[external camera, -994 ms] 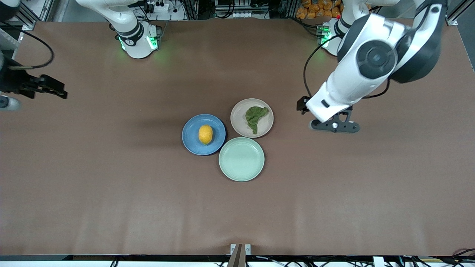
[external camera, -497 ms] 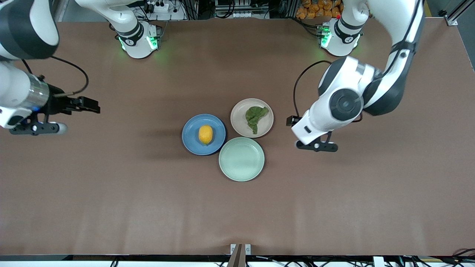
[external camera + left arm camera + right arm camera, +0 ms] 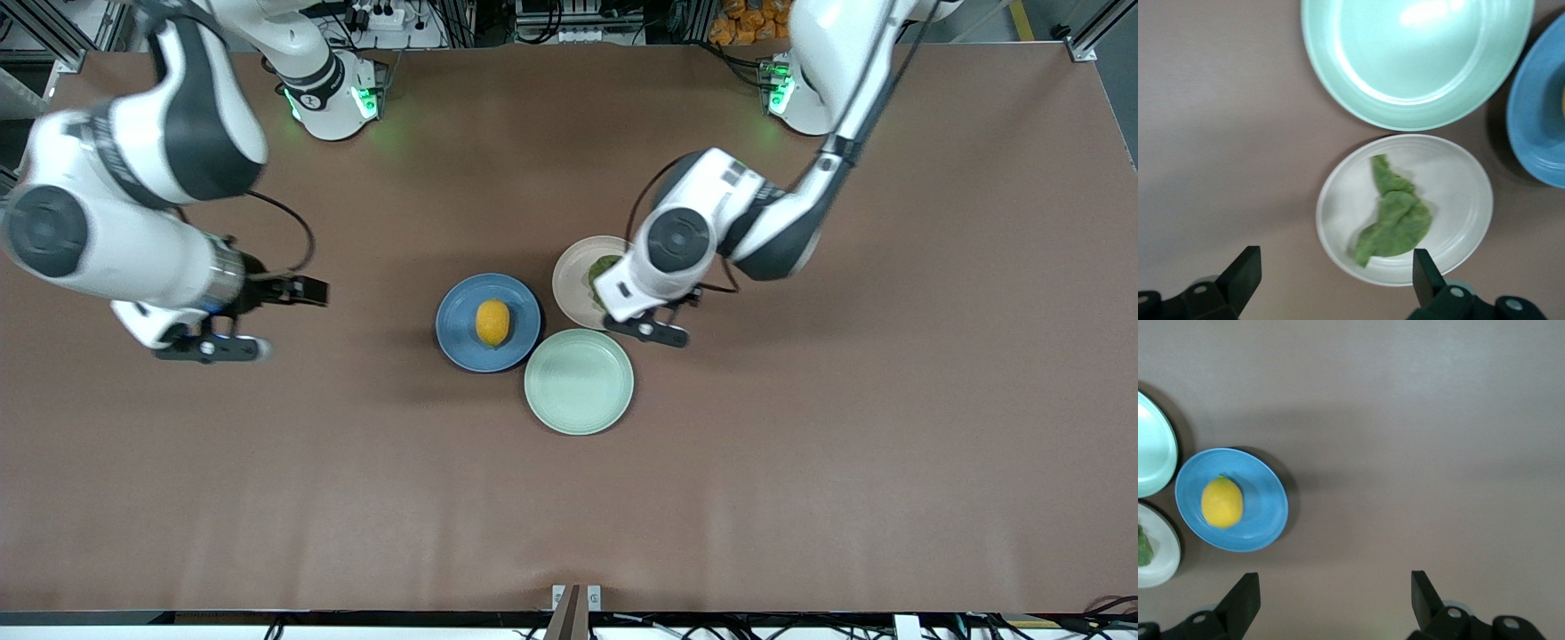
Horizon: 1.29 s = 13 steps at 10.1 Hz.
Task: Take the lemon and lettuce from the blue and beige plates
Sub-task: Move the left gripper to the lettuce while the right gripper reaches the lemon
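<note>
A yellow lemon point(image 3: 492, 322) lies on the blue plate point(image 3: 455, 307) at mid table. A green lettuce leaf point(image 3: 603, 264) lies on the beige plate point(image 3: 572, 283) and is partly hidden by the left arm. My left gripper point(image 3: 653, 332) is open and empty over the beige plate's edge. In the left wrist view the lettuce point(image 3: 1397, 221) and beige plate point(image 3: 1459, 190) sit just off my open left gripper point(image 3: 1331, 280). My right gripper point(image 3: 209, 348) is open and empty over bare table, toward the right arm's end from the blue plate. The right wrist view shows the lemon point(image 3: 1221, 502), the blue plate point(image 3: 1265, 510) and the open right gripper point(image 3: 1331, 597).
An empty mint-green plate point(image 3: 578, 382) touches both other plates and lies nearer the front camera. It also shows in the left wrist view point(image 3: 1405, 73). Brown mat covers the table all round the three plates.
Both arms have swung in toward the plates. The left gripper moved from beside the beige plate to over its edge; the right gripper came closer to the blue plate.
</note>
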### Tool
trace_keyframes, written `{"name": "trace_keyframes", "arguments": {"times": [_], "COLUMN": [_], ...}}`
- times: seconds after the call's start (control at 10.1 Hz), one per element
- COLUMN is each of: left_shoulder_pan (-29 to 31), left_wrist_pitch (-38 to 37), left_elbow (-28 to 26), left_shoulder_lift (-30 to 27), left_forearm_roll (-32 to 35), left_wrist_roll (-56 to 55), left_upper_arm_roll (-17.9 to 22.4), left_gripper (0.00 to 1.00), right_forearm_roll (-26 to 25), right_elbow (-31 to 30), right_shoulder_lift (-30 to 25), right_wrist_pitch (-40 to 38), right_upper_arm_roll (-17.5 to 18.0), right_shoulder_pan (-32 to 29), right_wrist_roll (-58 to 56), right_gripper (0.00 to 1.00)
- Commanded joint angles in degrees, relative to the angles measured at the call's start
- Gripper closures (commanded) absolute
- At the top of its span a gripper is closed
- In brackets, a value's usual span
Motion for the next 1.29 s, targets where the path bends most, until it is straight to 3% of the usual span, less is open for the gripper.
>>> {"name": "trace_keyframes", "arguments": {"times": [0.0,0.4,0.89,1.19], "left_shoulder_pan": [-3.9,-7.2,-6.7,-6.7], "left_wrist_pitch": [7.7,17.5,19.6,21.2], "left_elbow": [-7.6,-17.1,-17.3,-17.1], "left_shoulder_lift": [-1.3,-1.6,0.1,2.0], "left_forearm_roll": [1.8,4.2,4.3,4.3], "left_wrist_roll": [-2.1,-2.1,-2.1,-2.1], "left_upper_arm_roll": [0.4,0.4,0.4,0.5], "left_gripper": [0.00,0.00,0.00,0.00], "right_forearm_roll": [0.9,1.9,2.7,4.3], "right_elbow": [-3.2,-6.8,-7.5,-12.9], "right_shoulder_lift": [1.1,3.5,7.9,8.0], "right_wrist_pitch": [5.3,13.0,19.3,28.7], "right_upper_arm_roll": [-0.3,-0.3,-0.3,-0.3], "right_shoulder_pan": [3.0,6.6,10.1,12.5], "right_wrist_roll": [4.0,9.0,15.0,18.7], "right_gripper": [0.00,0.00,0.00,0.00]}}
